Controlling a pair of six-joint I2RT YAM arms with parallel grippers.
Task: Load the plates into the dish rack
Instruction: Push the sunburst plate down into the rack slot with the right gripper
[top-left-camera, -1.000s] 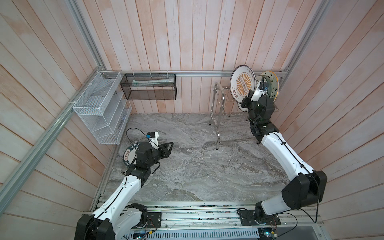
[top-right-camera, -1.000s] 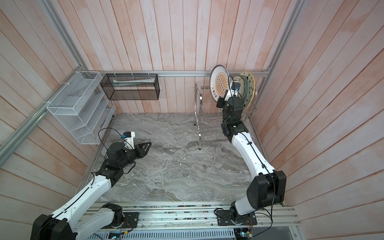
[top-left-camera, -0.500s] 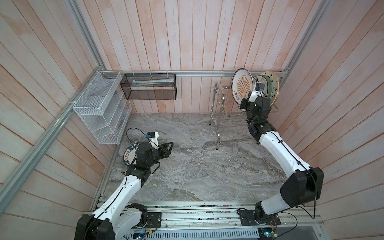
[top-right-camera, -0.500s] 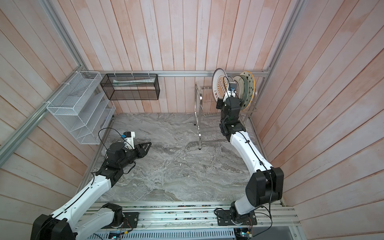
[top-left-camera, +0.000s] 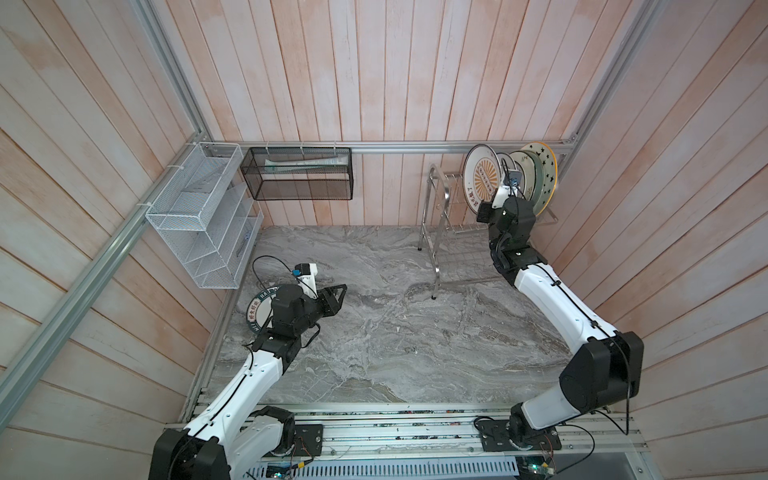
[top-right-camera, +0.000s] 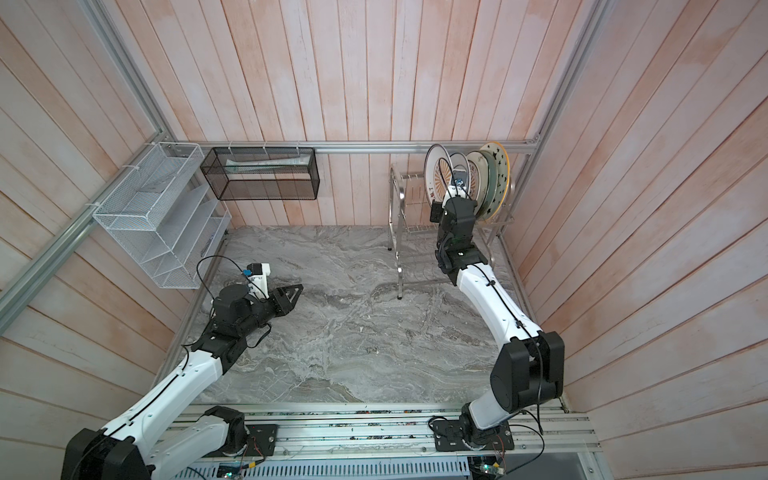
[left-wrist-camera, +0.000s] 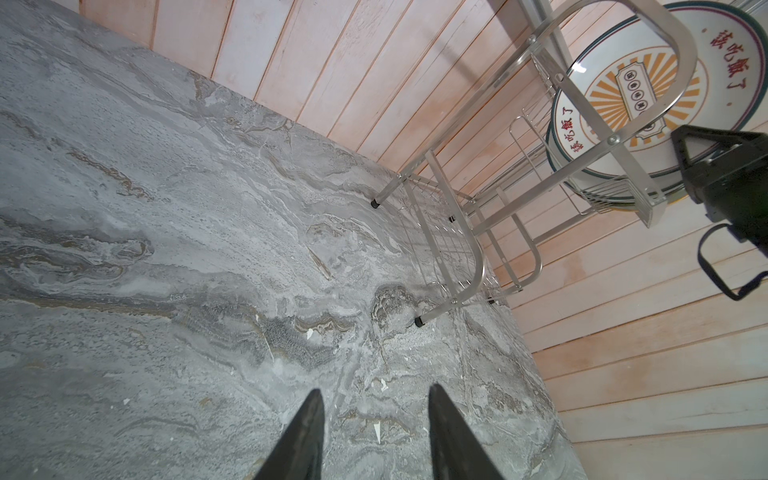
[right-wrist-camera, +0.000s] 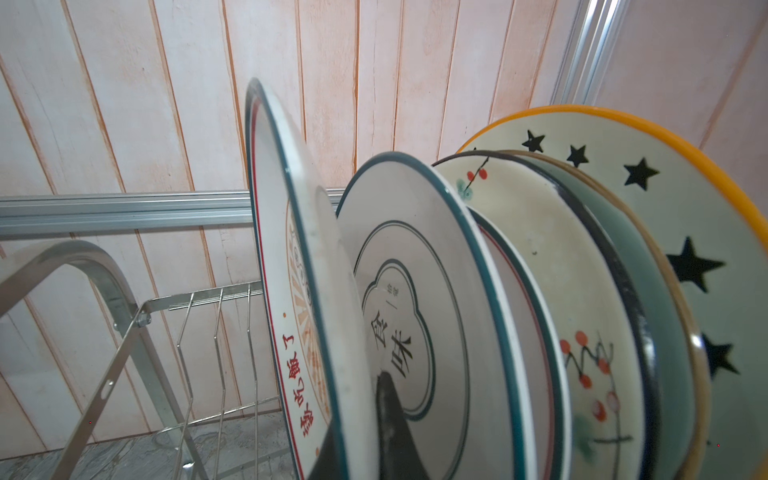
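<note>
Right gripper (right-wrist-camera: 359, 424) has turned its sunburst plate (top-left-camera: 482, 178) edge-on.

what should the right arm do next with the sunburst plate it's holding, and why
Probably ease the orange sunburst plate straight down until its rim seats between the prongs of the dish rack. The right tool is shut on its rim, and the plate stands nearly upright beside the green-ringed plate. No view shows its bottom edge resting in a slot, so releasing now looks risky.
</note>
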